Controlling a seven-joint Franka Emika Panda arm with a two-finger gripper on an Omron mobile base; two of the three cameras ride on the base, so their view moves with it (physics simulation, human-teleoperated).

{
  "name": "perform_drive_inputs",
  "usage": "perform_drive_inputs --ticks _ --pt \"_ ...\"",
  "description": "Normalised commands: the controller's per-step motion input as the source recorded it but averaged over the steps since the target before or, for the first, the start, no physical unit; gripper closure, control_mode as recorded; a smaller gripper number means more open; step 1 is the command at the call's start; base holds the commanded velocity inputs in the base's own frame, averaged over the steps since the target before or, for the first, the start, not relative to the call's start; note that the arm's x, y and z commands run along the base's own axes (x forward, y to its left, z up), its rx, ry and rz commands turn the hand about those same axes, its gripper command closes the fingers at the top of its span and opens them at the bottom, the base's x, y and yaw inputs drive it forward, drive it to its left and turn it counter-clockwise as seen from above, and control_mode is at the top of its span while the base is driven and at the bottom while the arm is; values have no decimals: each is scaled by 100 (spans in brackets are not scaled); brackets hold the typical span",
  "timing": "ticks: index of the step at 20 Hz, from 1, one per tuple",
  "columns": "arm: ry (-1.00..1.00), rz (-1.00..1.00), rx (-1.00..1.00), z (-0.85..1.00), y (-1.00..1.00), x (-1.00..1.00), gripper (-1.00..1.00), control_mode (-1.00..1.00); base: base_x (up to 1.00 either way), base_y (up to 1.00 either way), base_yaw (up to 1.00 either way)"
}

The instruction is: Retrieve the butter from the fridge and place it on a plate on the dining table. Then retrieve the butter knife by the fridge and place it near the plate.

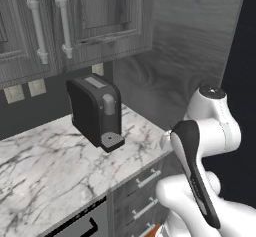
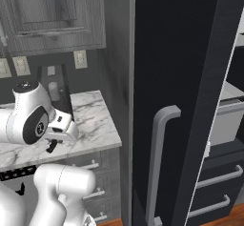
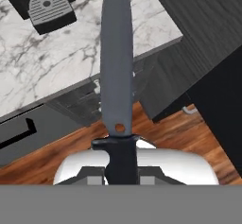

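The gripper (image 3: 120,168) is clamped on the dark handle of the butter knife (image 3: 116,62), whose grey blade points straight out ahead of the hand, held in the air above the edge of the marble counter (image 1: 45,166), the grey drawers (image 3: 90,100) and the wooden floor (image 3: 156,133). Judged risks: the hold looks narrow and sits at the very end of the handle, so a quick swing of the arm could let the long blade pivot or slip out between the fingers; the blade also reaches well beyond the hand, so a turn made close to the counter could strike the black coffee machine (image 1: 95,111) or the fridge (image 2: 181,67) just beside the counter. The fridge door (image 2: 209,101) appears to stand open at the right, which I judge an added obstacle if the base drives off toward the dining table. The hand view gives the grip and most of the blade, but not its tip. The left base view gives the coffee machine's whole body, the wall cabinets (image 1: 75,21) above it and the raised arm, but not the knife clearly. The right base view alone gives the fridge's grey bar handle (image 2: 159,163), its lower drawers (image 2: 217,191), and a small dark shape below the hand that may be the knife.
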Motion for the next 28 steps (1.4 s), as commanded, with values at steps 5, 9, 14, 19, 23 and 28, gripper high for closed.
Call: perform_drive_inputs --ticks 5,9,14,19,23,28 --pt "0 0 0 4 0 0 100 -100 0 0 0" --pt "0 0 0 0 0 0 100 -100 0 0 0" --pt "0 0 0 0 0 -1 100 100 -39 0 -2" --pt "0 0 0 0 0 0 100 100 -71 0 -1" --pt "0 0 0 0 0 0 100 100 -93 12 0" --pt "0 0 0 0 0 0 100 100 -91 44 15"
